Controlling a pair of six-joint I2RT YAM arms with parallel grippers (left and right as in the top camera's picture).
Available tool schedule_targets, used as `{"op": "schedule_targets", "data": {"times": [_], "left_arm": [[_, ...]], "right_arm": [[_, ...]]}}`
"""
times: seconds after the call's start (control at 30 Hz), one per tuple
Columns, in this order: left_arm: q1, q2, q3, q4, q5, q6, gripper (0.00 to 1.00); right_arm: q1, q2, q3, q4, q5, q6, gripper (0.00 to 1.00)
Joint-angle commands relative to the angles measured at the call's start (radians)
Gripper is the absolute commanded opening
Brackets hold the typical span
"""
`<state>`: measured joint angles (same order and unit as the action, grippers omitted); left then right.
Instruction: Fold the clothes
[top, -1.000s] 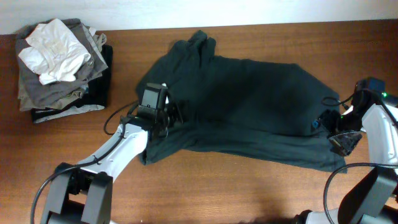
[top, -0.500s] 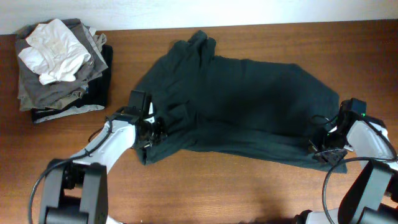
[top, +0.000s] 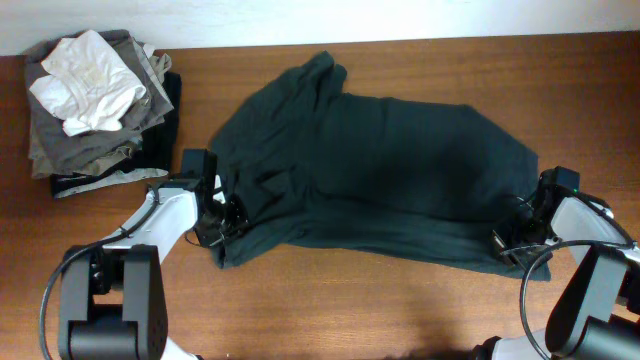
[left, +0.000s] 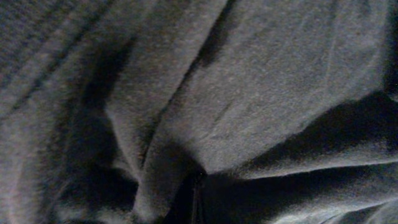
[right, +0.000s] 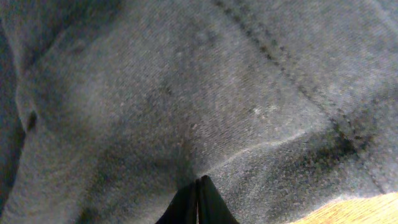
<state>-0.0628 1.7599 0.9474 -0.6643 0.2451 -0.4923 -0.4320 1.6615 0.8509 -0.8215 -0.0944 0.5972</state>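
Charcoal fabric fills both wrist views. The left arm reaches in from the near-left edge of the table, forearm angled up and to the right. The left gripper is closed on the T-shirt at its lower left corner, where the cloth bunches into thick folds. The right arm comes in low from the near-right corner, and the right gripper is pinched together on the shirt's lower right hem. In its wrist view the fingertips meet with a crease of cloth drawn up at them.

A pile of grey and olive garments, topped by a crumpled white cloth, sits at the far-left corner, well apart from the shirt.

The T-shirt lies spread across the middle of the table, mostly flat, with one sleeve pointing toward the far edge and wrinkles gathered beside the left gripper.
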Motion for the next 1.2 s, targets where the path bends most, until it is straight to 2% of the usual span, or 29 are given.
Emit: {"op": "schedule_targets", "data": {"times": [0.0, 0.27, 0.33, 0.43, 0.63, 0.87, 0.93, 0.97, 1.0, 1.03, 1.07, 1.1, 1.13, 1.17], "left_arm": [[0.023, 0.024, -0.013, -0.026, -0.112, 0.019, 0.01], [0.023, 0.024, -0.013, -0.113, -0.1, 0.008, 0.01], [0.023, 0.011, -0.013, -0.209, -0.056, 0.003, 0.01], [0.022, -0.018, -0.013, -0.268, -0.05, -0.008, 0.01], [0.022, -0.173, -0.013, -0.314, -0.051, -0.011, 0.0], [0.022, -0.385, -0.011, -0.324, -0.051, -0.011, 0.01], [0.022, -0.435, 0.002, -0.285, -0.045, -0.01, 0.15], [0.022, -0.452, 0.014, -0.263, -0.033, -0.007, 0.33], [0.022, -0.469, 0.035, -0.226, 0.003, 0.02, 0.64], [0.022, -0.479, 0.057, -0.188, 0.045, 0.054, 0.77], [0.022, -0.485, 0.089, -0.136, 0.096, 0.093, 0.93], [0.02, -0.485, 0.124, -0.084, 0.127, 0.105, 0.99], [0.015, -0.482, 0.153, -0.023, 0.134, 0.105, 0.99], [0.008, -0.478, 0.172, 0.034, 0.13, 0.105, 0.99]], "right_arm": [[0.004, 0.056, -0.023, 0.011, 0.021, 0.031, 0.04], [-0.049, 0.055, -0.02, -0.07, 0.155, 0.153, 0.04], [-0.081, 0.047, -0.016, -0.1, 0.156, 0.172, 0.04], [-0.105, 0.033, -0.014, -0.122, 0.162, 0.203, 0.04], [-0.167, -0.007, 0.011, -0.159, 0.206, 0.205, 0.04], [-0.177, -0.054, 0.137, -0.259, 0.211, 0.205, 0.04], [-0.176, -0.073, 0.195, -0.298, 0.201, 0.177, 0.04], [-0.176, -0.085, 0.238, -0.319, 0.181, 0.129, 0.04], [-0.176, -0.095, 0.285, -0.336, 0.155, 0.079, 0.04], [-0.176, -0.101, 0.328, -0.352, 0.127, 0.034, 0.04], [-0.175, -0.103, 0.386, -0.369, 0.074, -0.041, 0.08], [-0.17, -0.103, 0.443, -0.378, 0.006, -0.13, 0.37], [-0.16, -0.103, 0.498, -0.383, -0.076, -0.204, 0.7], [-0.146, -0.103, 0.544, -0.387, -0.148, -0.248, 0.88]]}}
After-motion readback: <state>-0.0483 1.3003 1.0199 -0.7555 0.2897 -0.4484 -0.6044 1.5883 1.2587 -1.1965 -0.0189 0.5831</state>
